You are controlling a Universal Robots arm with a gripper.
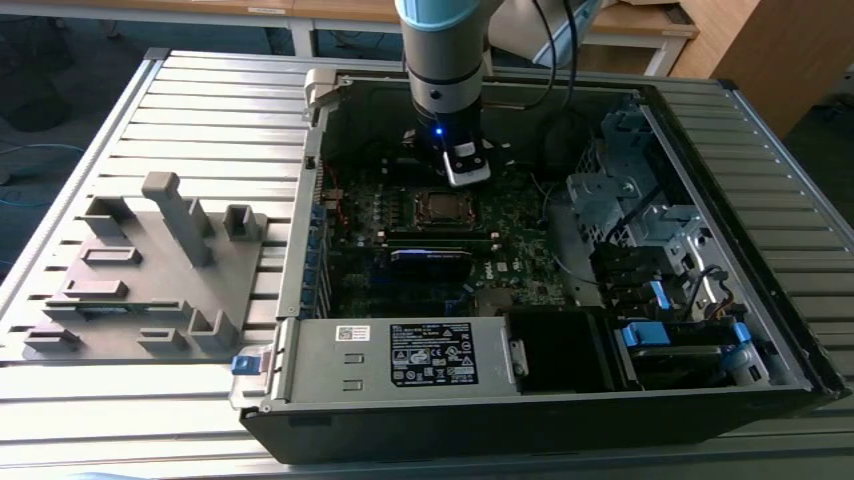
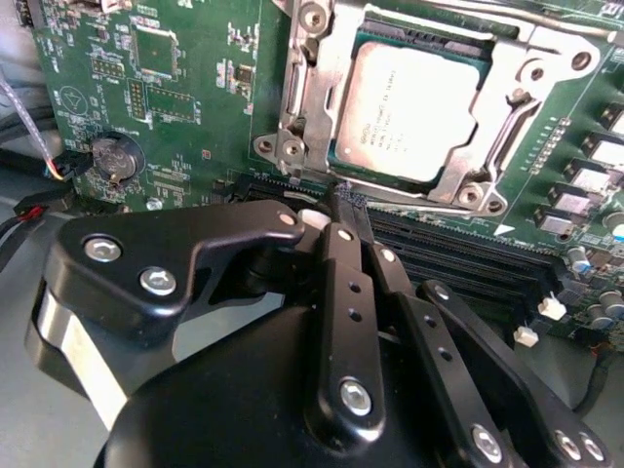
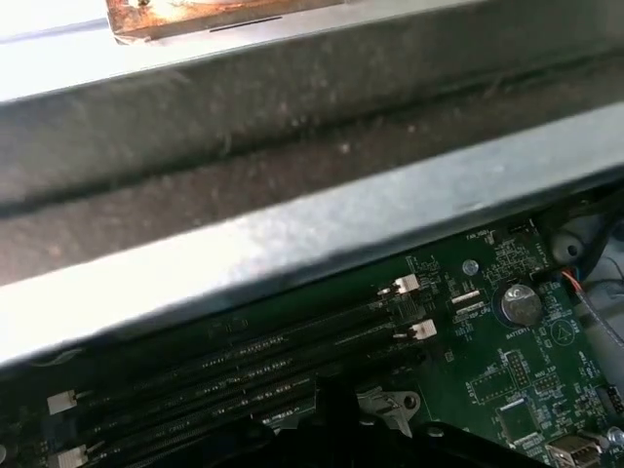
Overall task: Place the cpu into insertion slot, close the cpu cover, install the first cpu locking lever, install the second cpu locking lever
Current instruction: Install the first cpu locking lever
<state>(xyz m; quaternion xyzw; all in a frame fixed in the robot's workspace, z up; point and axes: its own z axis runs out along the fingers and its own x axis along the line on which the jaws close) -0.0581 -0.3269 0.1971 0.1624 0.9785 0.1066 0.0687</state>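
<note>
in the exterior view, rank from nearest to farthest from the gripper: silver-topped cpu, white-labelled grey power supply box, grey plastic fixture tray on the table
1. The silver-topped cpu, in its socket on the motherboard, right beside the gripper.
2. The white-labelled grey power supply box, at the case's near edge.
3. The grey plastic fixture tray, outside the case on the exterior view's left.

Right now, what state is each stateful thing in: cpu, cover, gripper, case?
cpu: seated in the insertion slot.
cpu cover: closed down over the cpu.
gripper: fingers shut, holding nothing, beside the socket.
computer case: side open, motherboard exposed.
</note>
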